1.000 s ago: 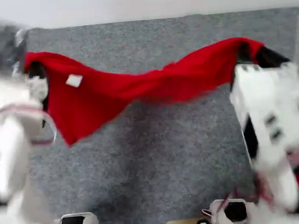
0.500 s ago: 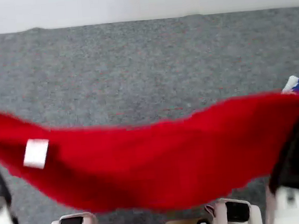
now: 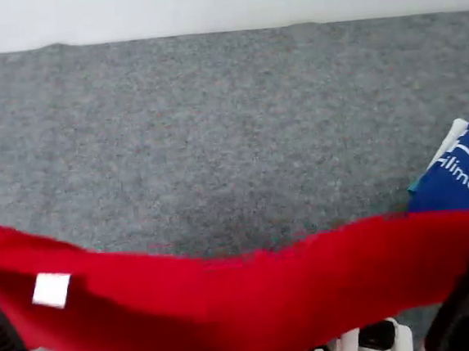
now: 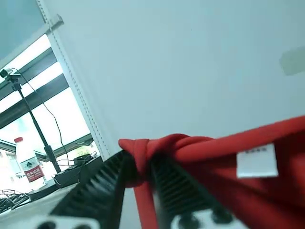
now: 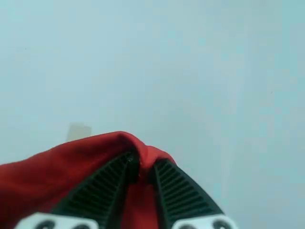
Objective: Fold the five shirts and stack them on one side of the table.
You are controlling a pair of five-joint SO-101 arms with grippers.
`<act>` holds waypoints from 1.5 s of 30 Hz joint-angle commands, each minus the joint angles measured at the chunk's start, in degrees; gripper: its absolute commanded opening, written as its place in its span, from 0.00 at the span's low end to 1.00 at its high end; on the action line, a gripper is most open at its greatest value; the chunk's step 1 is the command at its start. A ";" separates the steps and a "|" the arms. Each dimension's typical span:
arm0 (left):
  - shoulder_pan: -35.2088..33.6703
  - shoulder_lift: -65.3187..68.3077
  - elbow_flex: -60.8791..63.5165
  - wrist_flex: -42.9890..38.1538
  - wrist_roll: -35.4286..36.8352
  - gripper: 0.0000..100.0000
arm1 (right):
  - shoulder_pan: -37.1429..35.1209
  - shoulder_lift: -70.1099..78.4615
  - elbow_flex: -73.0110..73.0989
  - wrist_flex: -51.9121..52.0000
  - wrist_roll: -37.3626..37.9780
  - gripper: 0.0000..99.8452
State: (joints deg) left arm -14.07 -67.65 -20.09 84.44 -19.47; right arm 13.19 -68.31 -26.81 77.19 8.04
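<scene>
My left gripper [image 4: 141, 164] was clamped on a bunched corner of the red fabric shirt [image 3: 254, 301], ribbed black jaws pinching the cloth. My right gripper [image 5: 144, 168] was clenched the same way on the other end, with red cloth folded over its tips. The shirt hung stretched between the two, lifted above the grey felt-covered table [image 3: 214, 128]. It spanned the near edge in the high view and sagged slightly mid-span. A small white rectangular tag [image 3: 51, 290] sat near my left end. A folded blue shirt with white lettering [image 3: 463, 178] lay on the table at my right side, just behind the red shirt's right end. A clear plastic water bottle with a red label [image 4: 27, 161] stood by a window in the background.
</scene>
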 commanded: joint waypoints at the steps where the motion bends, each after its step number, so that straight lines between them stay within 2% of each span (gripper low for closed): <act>1: -0.35 0.26 4.79 0.18 0.00 0.00 | 0.22 7.25 0.53 -1.54 0.00 0.01; 12: -0.44 0.26 16.84 -0.26 0.00 0.00 | 0.04 17.27 0.53 -10.51 0.35 0.01; 17: -0.79 0.26 21.85 -0.26 0.00 0.00 | -6.46 20.09 0.53 -9.89 0.44 0.01; 21: -4.31 0.35 23.69 -2.90 0.00 0.00 | -8.48 23.16 0.62 -10.24 0.44 0.01; 26: -6.24 0.18 23.25 -7.91 0.00 0.00 | -8.57 21.85 0.44 -10.51 0.53 0.01; 37: -6.07 0.18 15.96 -7.56 0.00 0.00 | -8.48 11.56 0.44 -13.14 6.07 0.01; 45: -6.07 0.18 12.79 -5.98 0.00 0.00 | -8.22 8.13 0.53 -11.91 6.24 0.01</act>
State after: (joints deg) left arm -19.34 -67.56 -6.11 78.20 -19.47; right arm 4.57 -60.57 -25.93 64.97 13.67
